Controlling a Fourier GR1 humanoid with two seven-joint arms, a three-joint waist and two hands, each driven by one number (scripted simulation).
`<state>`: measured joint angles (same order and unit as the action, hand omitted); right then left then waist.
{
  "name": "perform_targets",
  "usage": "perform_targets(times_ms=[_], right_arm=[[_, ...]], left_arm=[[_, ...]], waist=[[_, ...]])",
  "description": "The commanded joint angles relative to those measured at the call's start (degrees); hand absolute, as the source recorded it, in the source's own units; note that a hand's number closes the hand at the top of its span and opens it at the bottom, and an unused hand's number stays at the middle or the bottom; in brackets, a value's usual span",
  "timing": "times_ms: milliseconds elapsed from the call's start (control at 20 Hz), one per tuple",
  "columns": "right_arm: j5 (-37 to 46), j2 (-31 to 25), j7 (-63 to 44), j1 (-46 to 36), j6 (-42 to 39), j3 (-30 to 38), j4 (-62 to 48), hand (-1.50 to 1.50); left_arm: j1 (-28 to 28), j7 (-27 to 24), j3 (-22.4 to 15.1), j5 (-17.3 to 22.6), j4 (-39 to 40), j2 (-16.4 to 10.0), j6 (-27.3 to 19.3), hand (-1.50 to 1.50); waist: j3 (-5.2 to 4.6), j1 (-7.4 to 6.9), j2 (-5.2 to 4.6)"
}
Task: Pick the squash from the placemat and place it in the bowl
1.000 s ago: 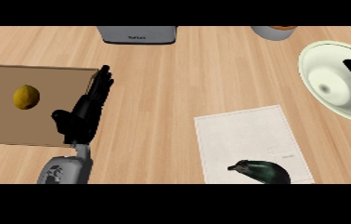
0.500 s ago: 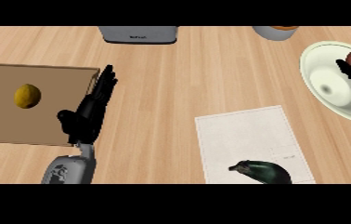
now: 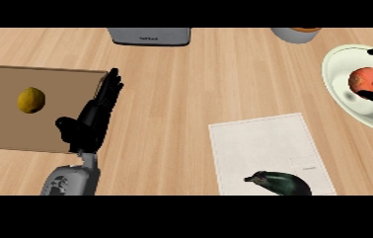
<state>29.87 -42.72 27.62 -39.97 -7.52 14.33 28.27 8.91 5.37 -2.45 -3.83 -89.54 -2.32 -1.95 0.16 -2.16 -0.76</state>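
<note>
Head view: reddish-orange object (image 3: 361, 79) in bowl (image 3: 336, 64), eggplant (image 3: 282, 182) on placemat (image 3: 262, 143)

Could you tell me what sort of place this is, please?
Probably a kitchen counter: a cutting board with a lemon on it, a white bowl, and an eggplant on a placemat, all on a wooden top.
</note>
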Motion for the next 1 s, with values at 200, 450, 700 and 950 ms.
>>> perform_targets(times_ms=[200, 450, 700, 950], right_arm=[[-6.47, -0.53, 11.79, -3.75, -5.44, 6.20, -7.08, -1.50], [-10.21, -4.48, 13.30, -6.50, -6.24, 11.13, -11.09, -1.50], [-13.77, -7.91, 8.81, -6.81, -13.47, 13.96, -14.16, -1.50], [-17.56, -12.03, 6.00, -7.58, -21.64, 17.34, -17.74, -1.50]], left_arm=[[-0.42, -1.01, -1.00, -1.58, 1.43, 1.35, -1.41, 0.00], [0.41, -0.93, 0.98, 0.36, 1.69, 0.15, -0.05, 0.00], [2.22, -0.29, -0.50, -1.78, 2.75, 1.98, -2.28, 0.00], [-1.15, -0.68, -0.40, -0.75, 0.16, 1.10, -0.82, 0.00]], waist=[[-0.04, 0.98, 0.30], [-0.02, 0.62, 0.10], [-0.05, 1.14, 0.29], [0.00, 0.58, 0.21]])
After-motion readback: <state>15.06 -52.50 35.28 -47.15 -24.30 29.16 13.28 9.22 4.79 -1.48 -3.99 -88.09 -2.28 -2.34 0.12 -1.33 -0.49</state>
